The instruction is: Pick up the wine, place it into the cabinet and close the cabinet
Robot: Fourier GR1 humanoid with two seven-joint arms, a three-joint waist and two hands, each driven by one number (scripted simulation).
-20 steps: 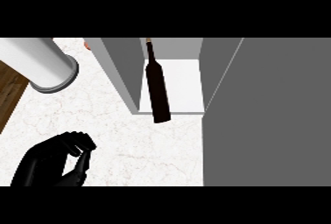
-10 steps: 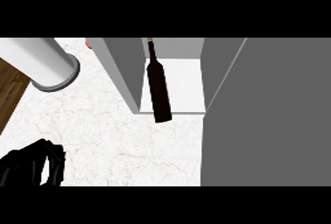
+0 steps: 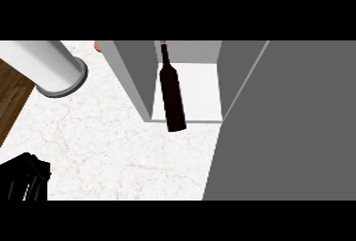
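now left hand [image 3: 24, 181] further withdrawn

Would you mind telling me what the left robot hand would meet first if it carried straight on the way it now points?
Probably nothing soon: the left robot hand seems to point up the bare counter, with the white cylinder far ahead; its direction is unclear.

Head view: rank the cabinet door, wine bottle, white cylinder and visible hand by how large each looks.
1. Cabinet door, the grey panel filling the right side.
2. White cylinder, cut off by the edge.
3. Wine bottle and left hand look roughly alike; the hand is nearer and partly out of view.
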